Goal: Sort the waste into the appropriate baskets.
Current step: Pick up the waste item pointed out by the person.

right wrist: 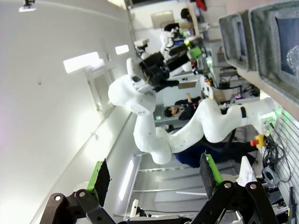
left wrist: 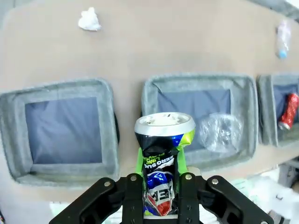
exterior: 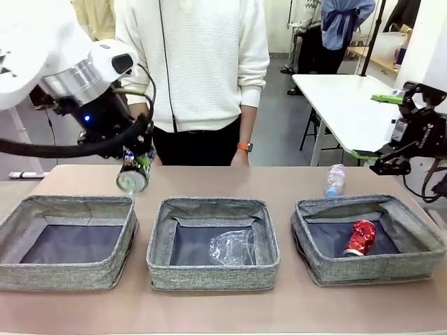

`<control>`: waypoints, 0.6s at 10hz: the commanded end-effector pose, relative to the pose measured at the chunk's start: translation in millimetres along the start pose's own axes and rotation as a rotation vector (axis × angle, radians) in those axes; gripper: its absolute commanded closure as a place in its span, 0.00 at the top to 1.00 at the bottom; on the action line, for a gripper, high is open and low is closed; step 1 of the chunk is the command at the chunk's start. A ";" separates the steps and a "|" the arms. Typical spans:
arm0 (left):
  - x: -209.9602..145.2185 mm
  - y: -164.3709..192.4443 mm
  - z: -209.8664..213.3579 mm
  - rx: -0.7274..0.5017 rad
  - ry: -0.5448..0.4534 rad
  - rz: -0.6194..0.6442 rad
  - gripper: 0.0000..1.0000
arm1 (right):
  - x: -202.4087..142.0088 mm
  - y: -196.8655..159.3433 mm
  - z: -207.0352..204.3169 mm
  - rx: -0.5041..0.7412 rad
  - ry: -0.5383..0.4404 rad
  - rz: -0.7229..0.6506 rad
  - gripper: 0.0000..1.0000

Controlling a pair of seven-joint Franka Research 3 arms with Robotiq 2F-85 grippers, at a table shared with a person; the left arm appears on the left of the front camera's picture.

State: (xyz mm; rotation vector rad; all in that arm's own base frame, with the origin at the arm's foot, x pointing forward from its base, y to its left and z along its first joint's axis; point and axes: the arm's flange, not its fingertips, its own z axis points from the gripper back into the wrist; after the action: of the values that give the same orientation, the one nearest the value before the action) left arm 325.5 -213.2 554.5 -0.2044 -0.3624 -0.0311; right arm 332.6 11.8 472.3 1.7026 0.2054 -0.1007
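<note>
Where baskets (exterior: 213,273) sit, tan tabletop (exterior: 230,183), white table (exterior: 343,98) beyond

The dented dark blue-black can (left wrist: 163,140) hangs in the left gripper (left wrist: 161,161), above the table behind the left basket (exterior: 66,271). The red can (exterior: 360,237) lies in the right basket (exterior: 370,273) and the clear cup (exterior: 232,248) in the middle basket (exterior: 213,276). The small bottle (exterior: 335,180) and the paper wad (left wrist: 88,20) lie on the table behind the baskets.

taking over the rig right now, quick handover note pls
Left claw: shut on the dark can, above the table.
Right claw: open, holding nothing, up at the right.
Done: red can in the right basket, clear cup in the middle basket.
Left to do: the held can, the bottle on the table behind the right basket, the paper wad also on the table.
</note>
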 end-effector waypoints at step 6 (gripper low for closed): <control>46.9 -26.3 74.8 0.049 -0.185 0.071 0.28 | -0.8 3.7 -0.5 0.015 0.000 0.004 1.00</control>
State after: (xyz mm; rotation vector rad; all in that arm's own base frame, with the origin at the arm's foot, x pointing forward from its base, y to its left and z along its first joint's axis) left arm 355.2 -212.4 592.0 -0.1860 -0.4628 0.0392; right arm 332.6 12.0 472.3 1.7024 0.2057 -0.1006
